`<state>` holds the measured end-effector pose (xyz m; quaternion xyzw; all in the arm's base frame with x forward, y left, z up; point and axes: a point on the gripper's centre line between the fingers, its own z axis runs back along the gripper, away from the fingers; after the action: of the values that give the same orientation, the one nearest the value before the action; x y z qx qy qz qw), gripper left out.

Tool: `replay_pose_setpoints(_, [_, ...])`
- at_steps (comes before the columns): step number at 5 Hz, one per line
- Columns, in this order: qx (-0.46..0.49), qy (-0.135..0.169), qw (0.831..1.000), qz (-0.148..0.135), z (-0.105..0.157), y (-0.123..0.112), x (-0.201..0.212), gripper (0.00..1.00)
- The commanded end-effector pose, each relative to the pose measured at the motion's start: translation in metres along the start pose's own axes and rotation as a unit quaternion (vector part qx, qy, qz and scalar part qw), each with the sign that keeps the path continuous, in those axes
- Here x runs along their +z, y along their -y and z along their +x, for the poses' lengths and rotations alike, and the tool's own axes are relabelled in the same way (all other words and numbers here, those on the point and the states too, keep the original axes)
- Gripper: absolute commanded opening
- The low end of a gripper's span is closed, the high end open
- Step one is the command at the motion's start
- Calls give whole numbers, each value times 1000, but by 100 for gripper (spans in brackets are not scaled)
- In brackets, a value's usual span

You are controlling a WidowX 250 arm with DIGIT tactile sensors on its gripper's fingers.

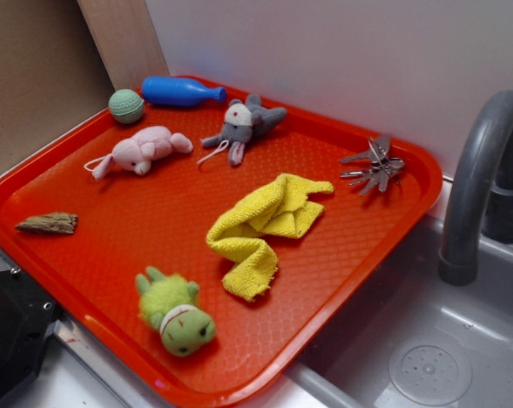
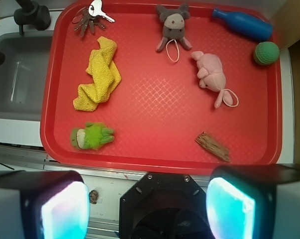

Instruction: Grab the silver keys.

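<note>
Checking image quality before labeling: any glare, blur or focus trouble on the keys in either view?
Exterior view: keys evenly lit, slightly soft, no glare. Wrist view: one key in the bunch glares white; the claw fingers are blurred in the foreground, pads glowing cyan.

Open above the tray's near edge, the silver keys (image 1: pixel 373 165) in the far (image 1: pixel 111 246) corner; yellow cloth (image 1: pixel 265 228) near them, faucet (image 1: pixel 481 183) beside the tray edge, wall close behind.

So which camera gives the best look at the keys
The exterior view: the keys lie fanned out on the tray near its far right corner, clear of the yellow cloth. The wrist view shows them at the tray's top left corner, partly glared out and bunched.
</note>
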<state>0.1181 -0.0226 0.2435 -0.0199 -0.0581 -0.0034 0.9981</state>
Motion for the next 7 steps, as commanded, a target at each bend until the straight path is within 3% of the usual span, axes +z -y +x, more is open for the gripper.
replay_pose_setpoints(1, [0, 0, 1000, 0, 0, 0, 0, 100])
replay_pose_setpoints(2, [121, 73, 990, 4, 49, 29, -13, 100])
replay_pose_setpoints(3, [234, 98, 967, 12, 102, 51, -39, 100])
replay_pose_setpoints(4, [315, 137, 939, -21, 133, 59, -76, 100])
replay_pose_setpoints(5, [316, 146, 936, -49, 159, 60, -104, 100])
replay_pose_setpoints(6, [301, 122, 944, -65, 199, 68, -140, 100])
replay_pose_setpoints(7, [284, 120, 949, -65, 225, 77, -156, 100])
